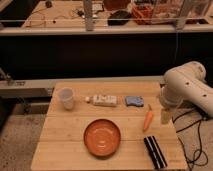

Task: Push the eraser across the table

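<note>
The eraser [155,151], a black oblong block with a pale lengthwise stripe, lies near the front right corner of the light wooden slatted table [60,145]. My white arm [185,90] reaches in from the right. My gripper [165,116] hangs over the table's right edge, just right of the carrot and behind the eraser, apart from it. It holds nothing that I can see.
An orange carrot [148,120] lies between the gripper and the orange plate [102,137]. A clear cup [66,98], a white bottle on its side and a blue-grey pad [134,101] are along the back. Cables lie on the floor at the right.
</note>
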